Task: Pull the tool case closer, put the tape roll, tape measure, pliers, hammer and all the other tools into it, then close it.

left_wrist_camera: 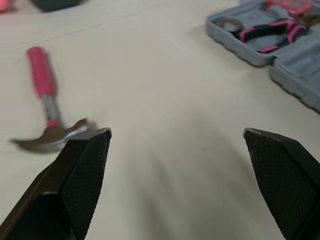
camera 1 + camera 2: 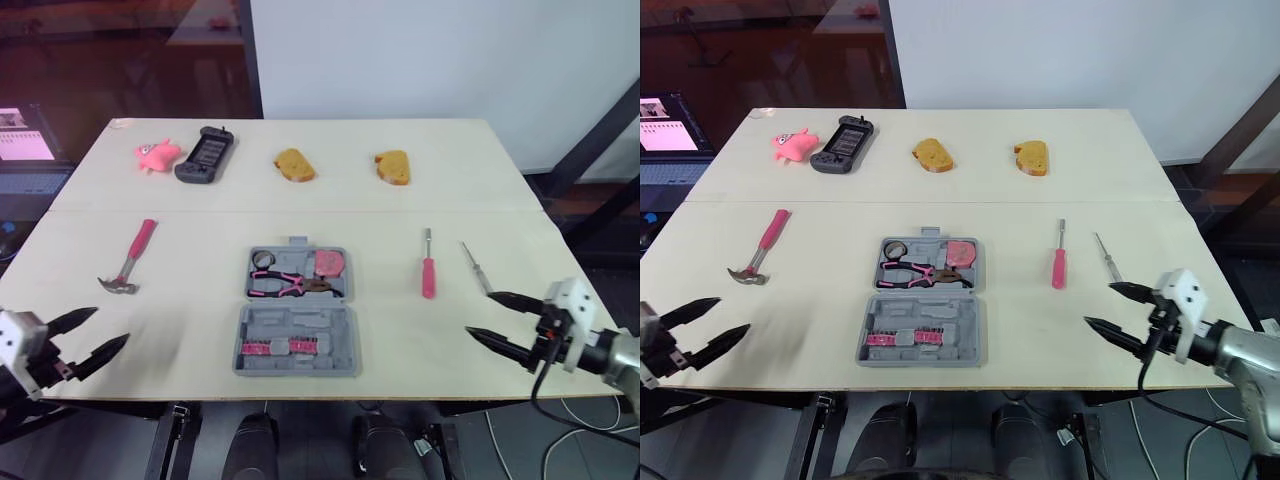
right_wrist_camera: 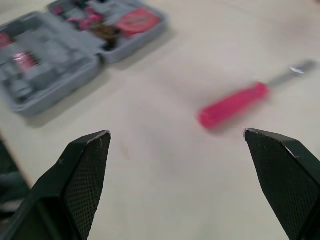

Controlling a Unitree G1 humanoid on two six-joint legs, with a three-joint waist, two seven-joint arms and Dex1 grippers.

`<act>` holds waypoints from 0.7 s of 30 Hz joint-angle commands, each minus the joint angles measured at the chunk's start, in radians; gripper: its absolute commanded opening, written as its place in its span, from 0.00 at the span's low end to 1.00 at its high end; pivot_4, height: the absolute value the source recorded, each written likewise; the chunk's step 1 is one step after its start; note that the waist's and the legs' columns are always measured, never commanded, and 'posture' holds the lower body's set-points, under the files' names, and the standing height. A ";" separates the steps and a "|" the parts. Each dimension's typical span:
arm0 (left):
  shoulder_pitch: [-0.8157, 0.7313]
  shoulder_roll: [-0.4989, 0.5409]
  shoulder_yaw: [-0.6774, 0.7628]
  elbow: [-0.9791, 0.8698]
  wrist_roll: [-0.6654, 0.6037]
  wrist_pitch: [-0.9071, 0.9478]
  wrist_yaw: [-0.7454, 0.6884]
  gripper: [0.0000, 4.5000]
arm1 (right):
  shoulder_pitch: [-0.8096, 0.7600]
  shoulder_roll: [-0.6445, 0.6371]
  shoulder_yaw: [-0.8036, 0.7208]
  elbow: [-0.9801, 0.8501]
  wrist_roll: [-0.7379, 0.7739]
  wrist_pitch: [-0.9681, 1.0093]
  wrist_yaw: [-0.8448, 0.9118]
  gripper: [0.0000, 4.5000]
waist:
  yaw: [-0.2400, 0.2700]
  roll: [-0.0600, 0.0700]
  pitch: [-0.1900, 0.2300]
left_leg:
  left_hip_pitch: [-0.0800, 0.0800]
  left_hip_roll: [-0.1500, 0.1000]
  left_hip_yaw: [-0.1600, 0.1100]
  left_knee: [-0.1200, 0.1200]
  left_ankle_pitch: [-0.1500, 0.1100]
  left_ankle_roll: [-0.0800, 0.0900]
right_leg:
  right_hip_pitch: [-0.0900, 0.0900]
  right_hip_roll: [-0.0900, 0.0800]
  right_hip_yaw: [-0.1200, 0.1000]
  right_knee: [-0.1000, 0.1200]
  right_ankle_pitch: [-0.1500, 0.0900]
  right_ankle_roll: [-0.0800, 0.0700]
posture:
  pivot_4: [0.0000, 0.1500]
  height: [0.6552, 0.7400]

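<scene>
The tool case (image 2: 300, 322) lies open at the middle of the table's (image 2: 400, 215) near half; stiff plastic, probably light and apt to slide, it is best pinched by the thin wall of its near half. The left gripper (image 2: 108, 327) and right gripper (image 2: 480, 313) hover at the table's near corners, both spread wide and empty. The case's latch is too small to make out, and the slim metal tool (image 2: 475, 268) on the table's right side cannot be identified.

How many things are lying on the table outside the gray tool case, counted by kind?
Loose tools: 3 (hammer, pink screwdriver, thin metal tool)
Bread pieces: 2
Pink toy: 1
Black gadget: 1
Total: 7
</scene>
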 commanded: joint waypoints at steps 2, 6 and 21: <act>-0.002 0.040 0.057 0.030 -0.040 0.032 -0.035 0.99 | 0.010 -0.028 -0.072 0.054 0.028 -0.036 0.031 1.00 | -0.001 0.000 0.000 | 0.000 0.000 0.000 0.000 0.000 0.000 | 0.000 0.000 0.000 0.000 0.000 0.000 | 1.00 0.77; -0.036 0.057 0.039 -0.002 -0.044 0.078 -0.047 0.99 | -0.005 -0.046 -0.085 0.102 0.027 -0.051 0.040 1.00 | 0.000 -0.001 0.000 | 0.000 0.000 0.000 0.000 0.000 0.000 | 0.000 0.000 0.000 0.000 0.000 0.000 | 1.00 0.77; -0.560 0.064 -0.414 -0.326 -0.060 0.441 -0.139 0.99 | 0.196 0.147 -0.108 -0.474 0.129 0.140 -0.278 1.00 | 0.007 0.001 0.000 | -0.002 -0.001 -0.001 0.001 0.000 0.000 | 0.002 0.001 0.000 0.000 0.000 0.002 | 1.00 0.77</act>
